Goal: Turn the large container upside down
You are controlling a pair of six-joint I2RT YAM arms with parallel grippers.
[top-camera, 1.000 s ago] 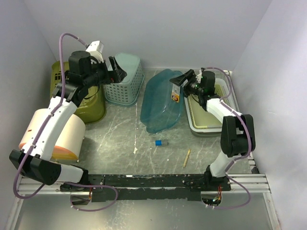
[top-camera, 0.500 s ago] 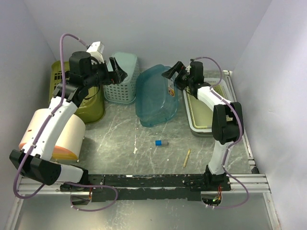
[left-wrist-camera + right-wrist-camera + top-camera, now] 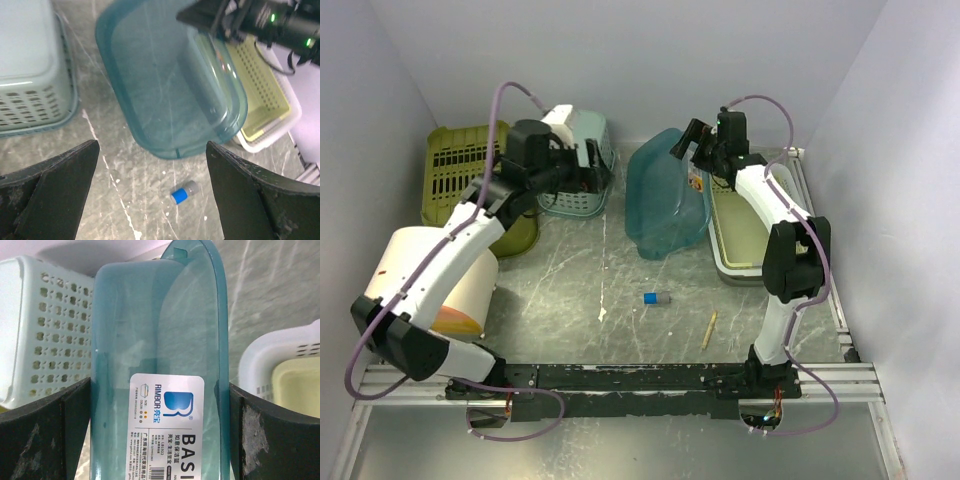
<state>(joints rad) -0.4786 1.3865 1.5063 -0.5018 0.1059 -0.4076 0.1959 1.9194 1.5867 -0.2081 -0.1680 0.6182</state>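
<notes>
The large container [image 3: 665, 200] is a translucent teal tub with a white label. It stands tipped on its long side at the middle back of the table, its open side facing left. My right gripper [image 3: 705, 150] is open around its far right end; in the right wrist view the tub [image 3: 160, 330] fills the gap between the fingers [image 3: 60, 440], label toward the camera. My left gripper [image 3: 588, 165] is open and empty, hovering left of the tub above the table. In the left wrist view the tub [image 3: 170, 80] lies ahead of my open left gripper [image 3: 152, 200].
A light teal slotted basket [image 3: 582, 160] stands left of the tub, an olive basket [image 3: 460, 175] at far left, and a cream roll [image 3: 440, 280] beneath the left arm. A white tray with a yellow insert [image 3: 750, 225] is at the right. A blue-capped cylinder [image 3: 656, 298] and a wooden stick [image 3: 709, 330] lie on the table.
The right gripper has swung the tub further up on its side and toward the back. The left arm has moved right, toward the tub.
</notes>
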